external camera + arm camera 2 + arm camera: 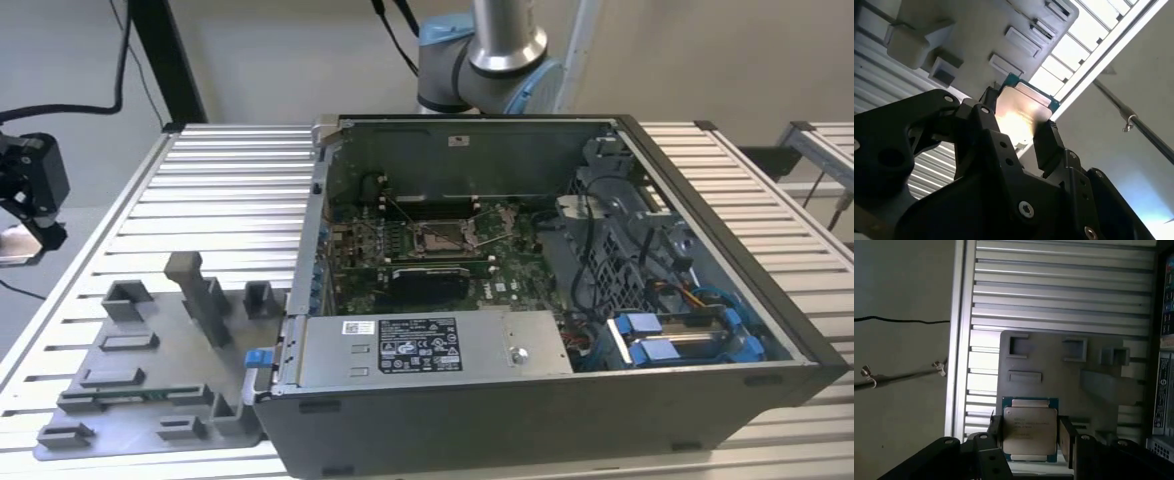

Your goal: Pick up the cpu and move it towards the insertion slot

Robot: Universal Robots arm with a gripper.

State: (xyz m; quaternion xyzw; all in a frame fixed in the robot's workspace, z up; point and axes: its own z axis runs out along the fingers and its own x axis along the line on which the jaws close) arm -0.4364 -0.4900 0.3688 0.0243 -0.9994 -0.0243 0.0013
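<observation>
The cpu (1030, 430) is clamped between the jaws of the gripper (1030, 439), with a black finger (1068, 437) pressed against each of two opposite edges. Its silvery face is shown in the first wrist view. Beyond the jaws, the grey tray (1054, 380) is seen on the ribbed table (1054, 290). In the exterior view, the insertion slot (441, 238) is seen inside the open computer case (534, 420), well apart from the jaws.

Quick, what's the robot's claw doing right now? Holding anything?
The gripper is closed on the cpu, a finger at each side.
</observation>
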